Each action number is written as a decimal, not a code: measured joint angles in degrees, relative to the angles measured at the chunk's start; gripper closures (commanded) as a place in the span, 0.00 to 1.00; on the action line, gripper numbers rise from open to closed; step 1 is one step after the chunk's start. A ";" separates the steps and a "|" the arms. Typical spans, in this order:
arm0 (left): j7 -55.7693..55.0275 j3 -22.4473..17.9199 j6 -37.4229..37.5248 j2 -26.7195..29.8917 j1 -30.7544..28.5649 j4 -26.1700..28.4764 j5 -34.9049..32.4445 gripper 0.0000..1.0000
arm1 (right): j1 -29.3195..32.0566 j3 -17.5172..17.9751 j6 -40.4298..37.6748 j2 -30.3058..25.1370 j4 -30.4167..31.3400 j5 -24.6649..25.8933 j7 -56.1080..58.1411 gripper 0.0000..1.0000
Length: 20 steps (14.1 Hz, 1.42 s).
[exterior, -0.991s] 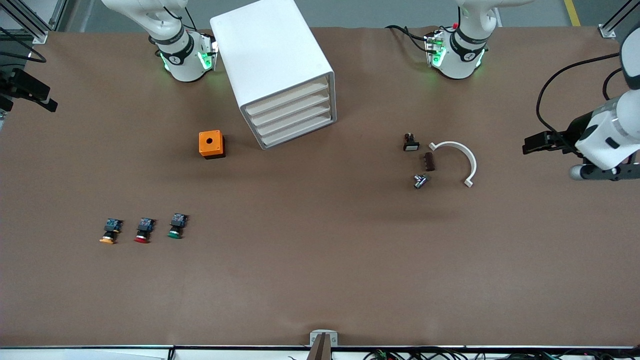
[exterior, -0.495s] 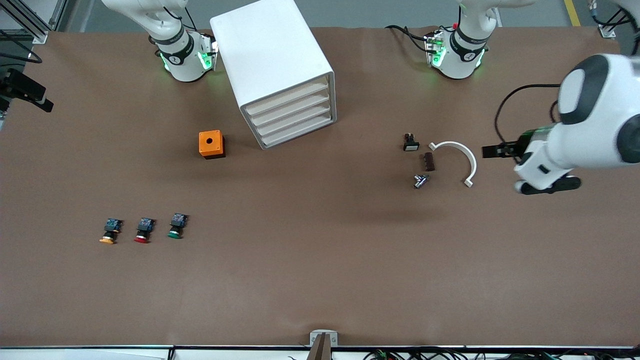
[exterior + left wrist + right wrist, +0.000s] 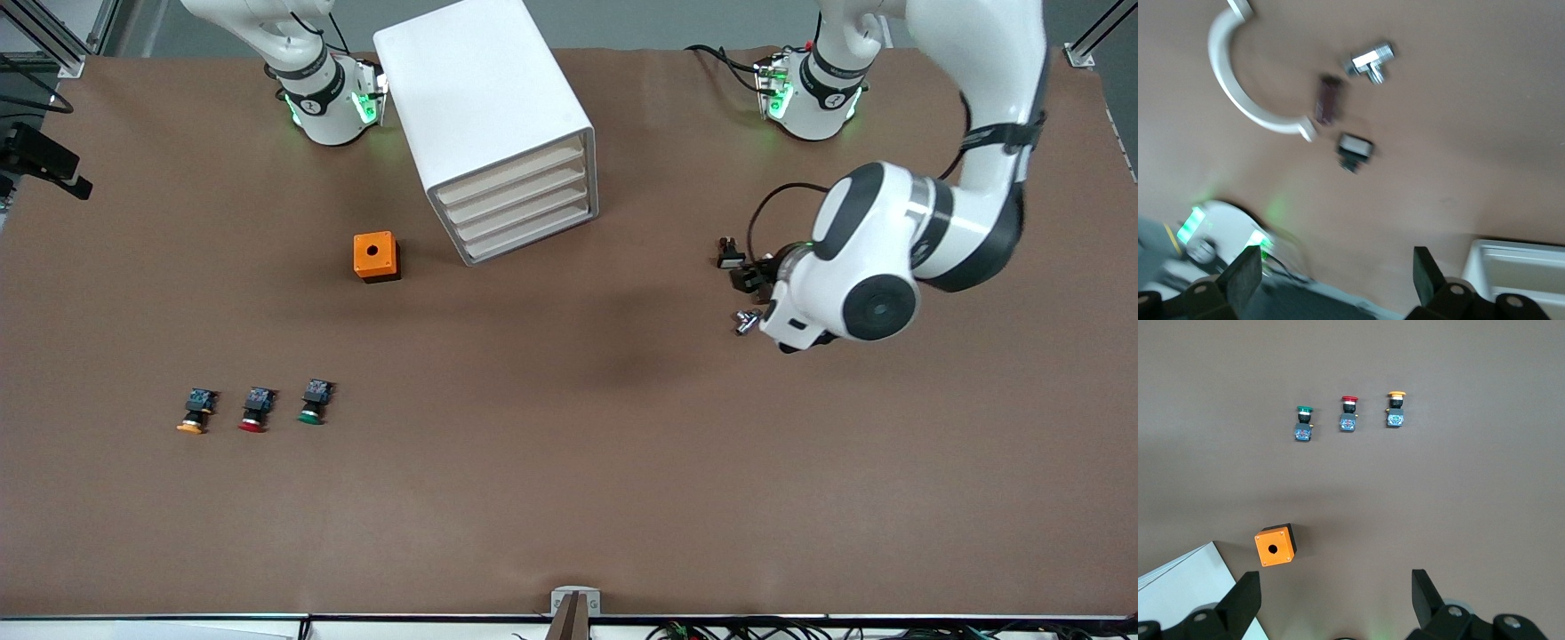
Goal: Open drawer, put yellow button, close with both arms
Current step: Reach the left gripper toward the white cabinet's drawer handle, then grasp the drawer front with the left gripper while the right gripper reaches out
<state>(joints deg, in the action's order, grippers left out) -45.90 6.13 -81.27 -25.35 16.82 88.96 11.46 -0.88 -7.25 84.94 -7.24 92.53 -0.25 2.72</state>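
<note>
Cabinet: a big white boxy cabinet (image 3: 484, 124) stands on the brown table (image 3: 569, 498), between the two arm bases, its four cream drawer fronts turned toward the front camera.
Drawer: all four drawers (image 3: 520, 206) sit flush in the cabinet, none pulled out.
Yellow button: the yellow button (image 3: 196, 412) lies on the table, nearer the front camera than the cabinet and toward the right arm's end; its yellow cap points at the front camera.
Row of buttons: the red-capped button (image 3: 255, 410) lies just beside the yellow button, and the green-capped button (image 3: 314, 402) just beside the red one; the three are apart, not touching.
Orange box: an orange box (image 3: 375, 256) with a round hole in its top stands near the cabinet, nearer the front camera than it.
Left gripper: the left gripper (image 3: 1338, 283) hangs over the small parts at the left arm's end of the table; its fingers (image 3: 1426, 273) stand wide apart and hold nothing.
Small parts: a white curved piece (image 3: 1238, 87), a dark brown block (image 3: 1329, 100), a metal fitting (image 3: 1371, 61) and a small black switch (image 3: 1355, 151) lie close together, well apart from the cabinet.
Right gripper: the right gripper (image 3: 1337, 600) is high over the table at the right arm's end, off to the side of the orange box; its fingers (image 3: 1245, 600) are spread and empty.
</note>
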 measured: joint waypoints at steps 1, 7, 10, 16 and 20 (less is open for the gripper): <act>-5.99 0.01 0.45 -1.93 0.85 -1.42 3.19 0.00 | 0.00 0.00 0.00 0.00 0.00 0.00 0.00 0.00; -36.75 0.18 5.39 -12.30 3.22 -9.98 18.31 0.00 | 0.00 0.03 0.00 0.00 0.00 0.00 0.00 0.00; -56.22 0.21 5.39 -15.56 4.74 -12.68 26.05 0.00 | 0.00 0.03 0.00 0.00 0.00 0.00 0.00 0.00; -80.38 0.32 5.51 -21.42 5.37 -14.38 38.09 0.00 | 0.00 0.15 0.50 0.00 -0.37 0.00 0.00 0.00; -86.77 0.52 6.10 -23.04 5.73 -14.93 45.93 0.33 | 0.00 0.40 0.54 0.05 -1.15 -0.05 -0.03 0.00</act>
<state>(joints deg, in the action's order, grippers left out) -132.66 6.66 -75.16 -48.39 22.55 74.03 57.39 -0.88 -6.85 85.48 -7.19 91.39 -0.30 2.69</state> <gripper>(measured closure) 0.040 0.000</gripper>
